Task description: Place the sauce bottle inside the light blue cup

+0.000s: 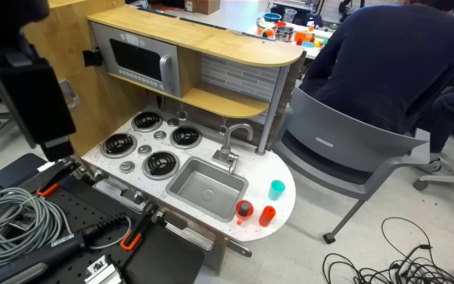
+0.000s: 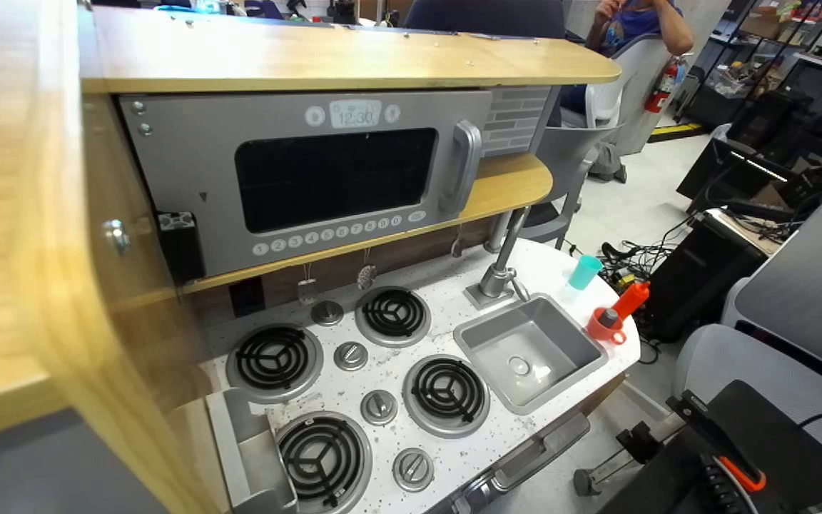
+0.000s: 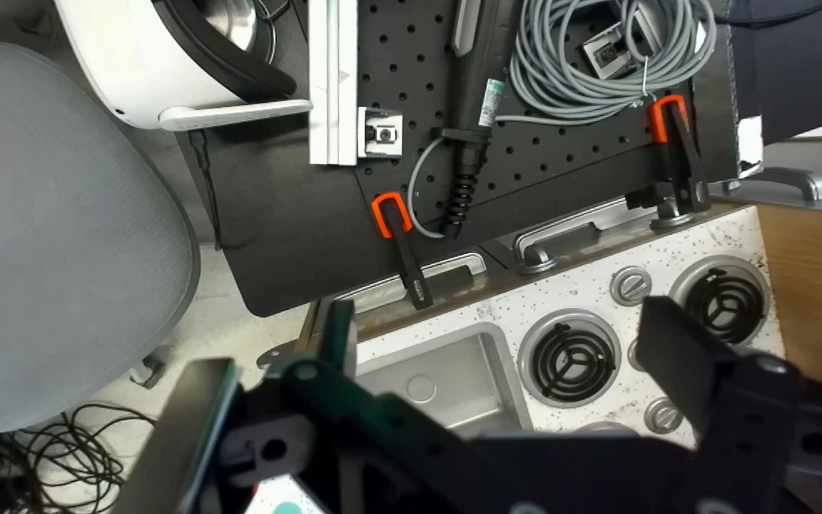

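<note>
The light blue cup (image 1: pixel 276 190) stands upright on the right end of the toy kitchen counter; it also shows in an exterior view (image 2: pixel 585 273). The red sauce bottle (image 1: pixel 267 216) stands beside it, apart from it, and also shows in an exterior view (image 2: pixel 631 300). My gripper (image 3: pixel 502 310) is open, with nothing between its fingers. It is high above the counter, away from the cup and bottle; its dark tip (image 1: pixel 57 149) shows at the left of an exterior view. In the wrist view, only a teal patch (image 3: pixel 287 508) shows at the bottom edge; the bottle is mostly hidden there.
A red cup (image 2: pixel 605 327) with a dark object in it stands close to the bottle. The sink (image 1: pixel 207 189), faucet (image 1: pixel 227 146) and several burners are on the counter. A microwave and shelf (image 1: pixel 227 98) overhang the back. A black cart (image 1: pixel 164 252) holds cables.
</note>
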